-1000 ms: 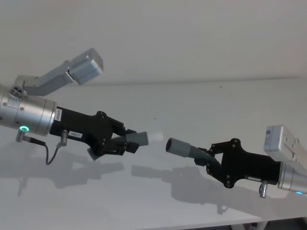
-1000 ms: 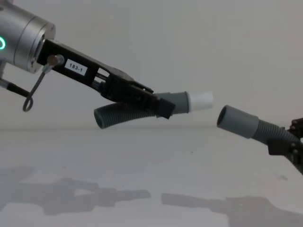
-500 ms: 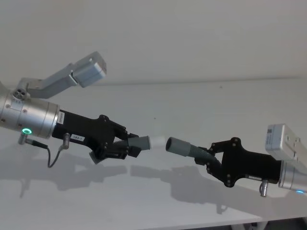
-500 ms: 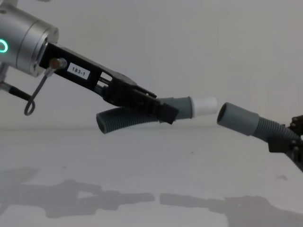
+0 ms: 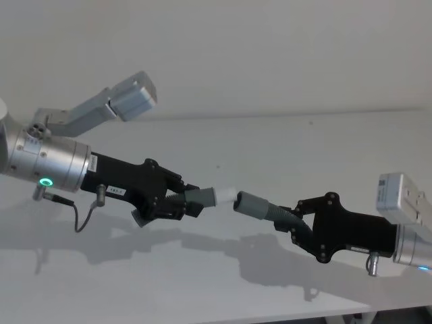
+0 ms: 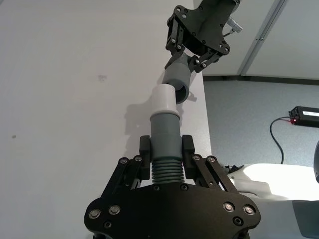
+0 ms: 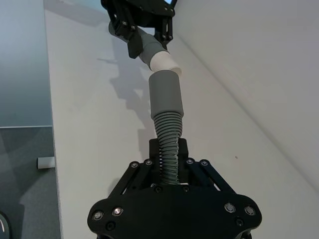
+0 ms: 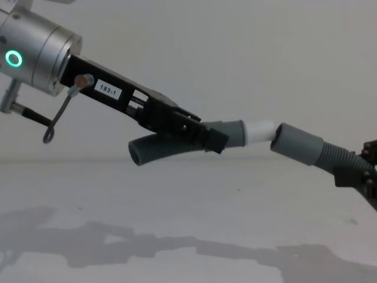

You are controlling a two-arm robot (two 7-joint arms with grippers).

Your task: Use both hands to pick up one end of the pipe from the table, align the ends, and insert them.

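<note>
Both pieces of the pipe hang above the table (image 5: 317,145). My left gripper (image 5: 181,201) is shut on the ribbed part of one piece (image 8: 156,150), just behind its grey cuff (image 8: 232,132) and white tip (image 8: 260,131). From the right, my right gripper (image 5: 287,223) is shut on the ribbed part of the other piece, whose wide socket cuff (image 5: 251,204) points left. The white tip (image 6: 164,99) meets the socket's mouth (image 6: 178,79) at a slight angle. How far it sits inside is hidden. The right wrist view shows the socket cuff (image 7: 165,94) touching the tip (image 7: 164,62).
The table's front edge (image 5: 337,316) runs close below the right arm. Past the table's front edge lies grey floor with a small black box (image 6: 305,114) and its cable. Shadows of both arms fall on the table (image 8: 177,236).
My left gripper has carried its piece to the right, closing the gap until the white tip reaches the socket's mouth. The right gripper and its piece have barely moved.
</note>
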